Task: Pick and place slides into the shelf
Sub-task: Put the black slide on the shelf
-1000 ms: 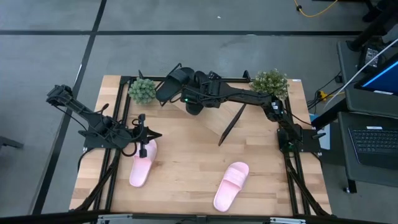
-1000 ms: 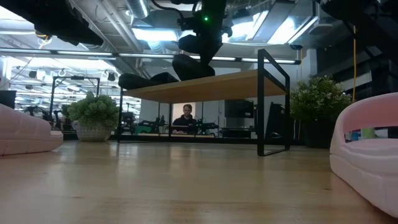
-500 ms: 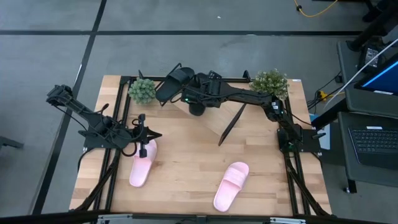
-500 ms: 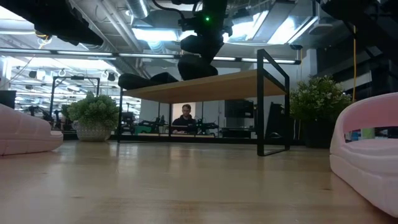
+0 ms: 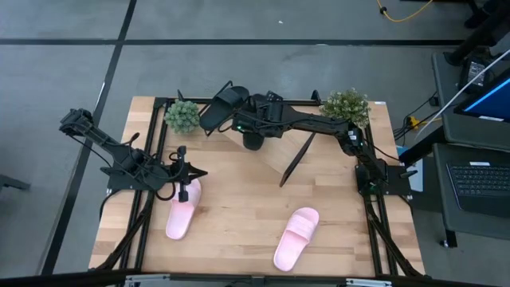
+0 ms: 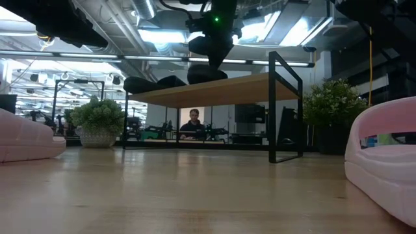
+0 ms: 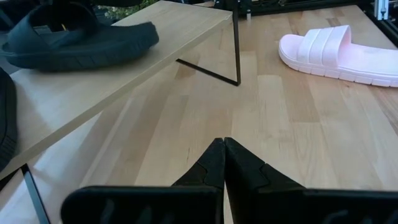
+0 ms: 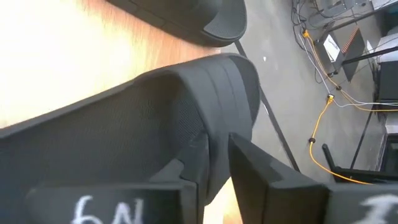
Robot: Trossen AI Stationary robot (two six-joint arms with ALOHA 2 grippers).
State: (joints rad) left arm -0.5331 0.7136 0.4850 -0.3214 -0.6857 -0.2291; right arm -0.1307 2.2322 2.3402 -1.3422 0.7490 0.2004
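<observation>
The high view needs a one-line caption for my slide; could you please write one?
Right gripper has let go of a black slide on the shelf beside its mate; two pink slides wait.

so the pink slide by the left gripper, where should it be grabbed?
Grip the pink slide across its broad strap, coming from above. It lies flat, sole down, so the raised strap is the only part fingers can close on. The left gripper, shut, sits just beyond its end.

Two slides on shelf, two slides on table in front.
</observation>
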